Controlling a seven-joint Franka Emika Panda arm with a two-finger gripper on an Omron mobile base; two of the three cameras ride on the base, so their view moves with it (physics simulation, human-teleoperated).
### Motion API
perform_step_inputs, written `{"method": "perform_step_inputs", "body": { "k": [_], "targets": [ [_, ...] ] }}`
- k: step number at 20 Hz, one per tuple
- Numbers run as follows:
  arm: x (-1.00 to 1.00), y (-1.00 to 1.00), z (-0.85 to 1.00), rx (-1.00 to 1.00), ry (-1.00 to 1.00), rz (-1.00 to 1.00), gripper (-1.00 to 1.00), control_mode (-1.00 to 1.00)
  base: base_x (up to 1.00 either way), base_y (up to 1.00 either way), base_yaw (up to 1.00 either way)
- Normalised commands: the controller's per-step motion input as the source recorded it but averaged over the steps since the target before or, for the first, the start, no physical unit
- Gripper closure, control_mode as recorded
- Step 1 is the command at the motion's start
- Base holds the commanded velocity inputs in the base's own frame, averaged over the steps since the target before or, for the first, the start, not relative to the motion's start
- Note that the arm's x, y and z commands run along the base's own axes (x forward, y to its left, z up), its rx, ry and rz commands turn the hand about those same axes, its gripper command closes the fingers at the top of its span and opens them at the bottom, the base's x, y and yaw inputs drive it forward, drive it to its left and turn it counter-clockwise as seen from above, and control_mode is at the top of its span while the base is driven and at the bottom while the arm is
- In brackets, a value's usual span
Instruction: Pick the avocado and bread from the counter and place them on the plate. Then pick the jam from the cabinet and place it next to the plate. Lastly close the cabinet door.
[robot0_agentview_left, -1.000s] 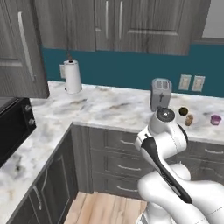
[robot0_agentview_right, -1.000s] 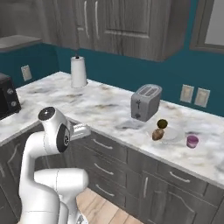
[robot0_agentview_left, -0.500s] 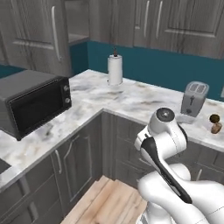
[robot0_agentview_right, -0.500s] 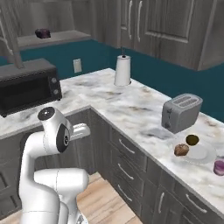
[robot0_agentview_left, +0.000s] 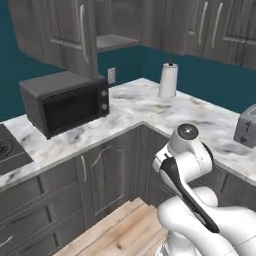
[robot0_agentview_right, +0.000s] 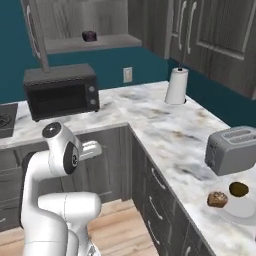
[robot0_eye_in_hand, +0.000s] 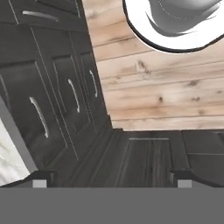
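Note:
The jam (robot0_agentview_right: 89, 36), a small dark jar, stands on the grey shelf of the open cabinet (robot0_agentview_left: 116, 42) above the microwave. The cabinet door (robot0_agentview_left: 67, 37) is swung open, its long pale handle facing out. On the marble counter (robot0_agentview_right: 170, 131), at the far right, a white plate (robot0_agentview_right: 246, 212) carries the dark avocado (robot0_agentview_right: 239, 189). The brown bread (robot0_agentview_right: 217, 199) rests at the plate's left rim. My gripper (robot0_eye_in_hand: 111, 181) is open with nothing between its tips. It looks down at low grey cupboards and wood floor, far from all of these things.
A black microwave (robot0_agentview_left: 67, 102) sits on the counter's left run, with a dark stove top (robot0_agentview_left: 9, 150) beside it. A paper towel roll (robot0_agentview_right: 176, 86) stands in the corner and a grey toaster (robot0_agentview_right: 232, 150) near the plate. My arm is folded close over the base.
The base has driven and turned left, so the whole scene has shifted. The stove and open cabinet have come into view. The gripper has stayed open.

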Motion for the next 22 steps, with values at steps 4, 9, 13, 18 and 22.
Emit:
{"method": "perform_step_inputs", "body": {
  "k": [4,9,13,18,22],
  "targets": [
    [0.00,0.00,0.00,0.00,0.00,0.00,-1.00,1.00,-0.07,-0.53,0.33],
    [0.00,0.00,0.00,0.00,0.00,0.00,-1.00,1.00,-0.01,-0.59,0.33],
    [0.00,0.00,0.00,0.00,0.00,0.00,-1.00,1.00,0.00,-0.45,0.29],
    [0.00,0.00,0.00,0.00,0.00,0.00,-1.00,1.00,0.03,-0.25,0.12],
    [0.00,0.00,0.00,0.00,0.00,0.00,-1.00,1.00,0.26,-0.25,0.02]
  ]
}}
